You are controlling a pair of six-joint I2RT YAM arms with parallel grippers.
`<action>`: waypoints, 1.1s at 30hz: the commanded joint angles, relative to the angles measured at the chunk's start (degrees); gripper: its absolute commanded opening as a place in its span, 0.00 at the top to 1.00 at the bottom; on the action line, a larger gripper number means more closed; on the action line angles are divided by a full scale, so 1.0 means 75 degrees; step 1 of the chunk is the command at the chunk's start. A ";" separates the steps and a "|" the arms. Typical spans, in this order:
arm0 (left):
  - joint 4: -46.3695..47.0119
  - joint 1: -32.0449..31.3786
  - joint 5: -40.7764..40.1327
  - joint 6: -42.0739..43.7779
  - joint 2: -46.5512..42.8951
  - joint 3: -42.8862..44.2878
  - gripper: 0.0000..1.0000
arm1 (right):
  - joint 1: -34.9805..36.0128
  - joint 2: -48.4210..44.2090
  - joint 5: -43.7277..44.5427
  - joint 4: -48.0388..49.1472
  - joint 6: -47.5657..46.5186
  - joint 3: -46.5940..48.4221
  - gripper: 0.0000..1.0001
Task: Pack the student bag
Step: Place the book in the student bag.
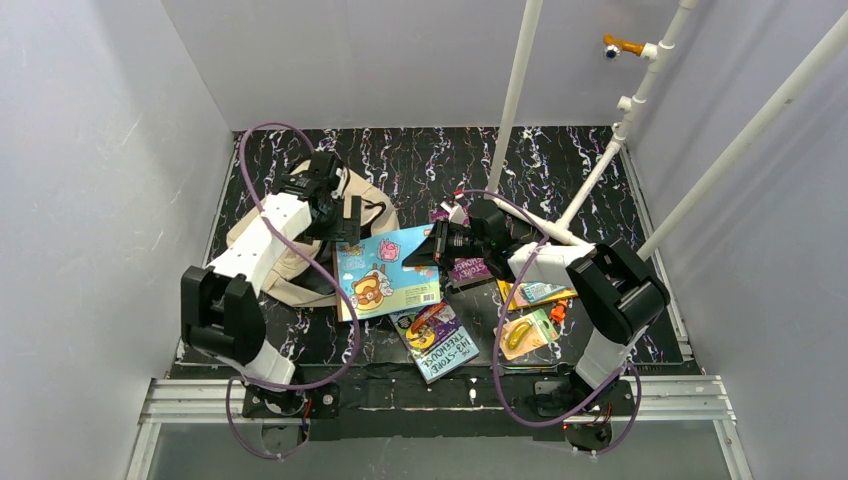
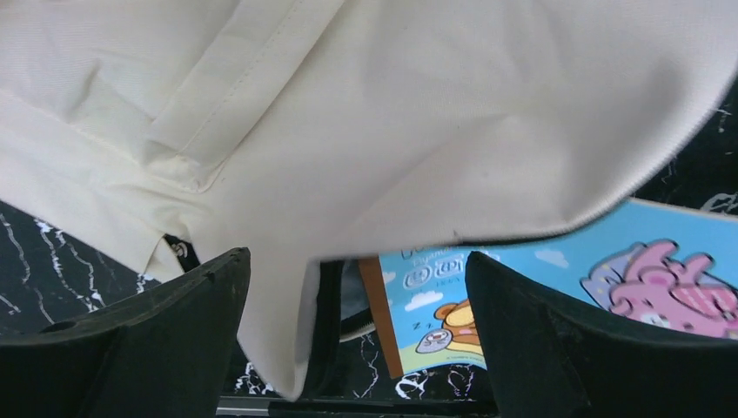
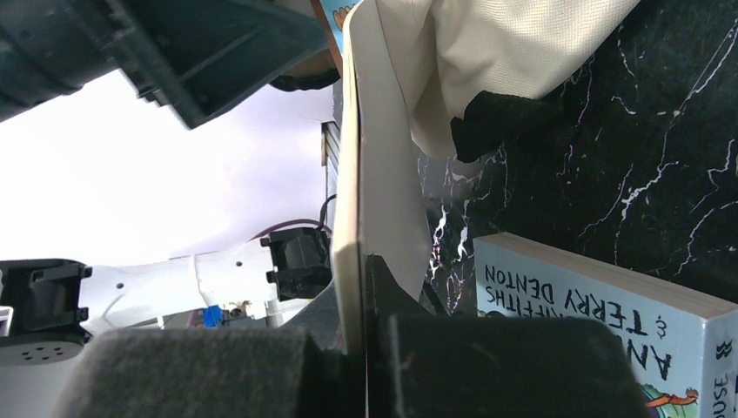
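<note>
The beige student bag (image 1: 268, 255) lies at the left of the mat. My left gripper (image 1: 345, 218) is at its right edge. In the left wrist view the bag's fabric (image 2: 348, 113) fills the top and a flap hangs between the wide-apart fingers; the left gripper (image 2: 357, 266) is open. My right gripper (image 1: 428, 250) is shut on the edge of a thin blue picture book (image 1: 385, 270), which is tilted with its far end at the bag's opening. The book shows edge-on in the right wrist view (image 3: 376, 174), clamped in the gripper (image 3: 358, 292), and also in the left wrist view (image 2: 531, 279).
A Treehouse book (image 1: 440, 342) lies at the front middle and also shows in the right wrist view (image 3: 600, 305). A purple book (image 1: 468, 268) lies under the right arm. Orange and yellow packets (image 1: 525, 335) lie at the front right. White pipes (image 1: 520, 90) rise at the back right.
</note>
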 commanded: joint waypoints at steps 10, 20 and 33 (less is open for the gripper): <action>-0.0377 0.0279 -0.0479 -0.0127 -0.0261 0.0631 1.00 | -0.0030 -0.0493 -0.0301 -0.0576 -0.0185 0.0137 0.99; 0.0158 0.0256 0.0149 -0.0746 -0.1704 0.0447 1.00 | -0.0036 -0.0166 0.0029 -0.0019 0.0276 0.0553 0.99; 0.0818 0.0245 0.2047 -0.2020 -0.2258 -0.0725 1.00 | -0.0170 0.1778 0.2066 0.2973 0.3053 0.1860 0.99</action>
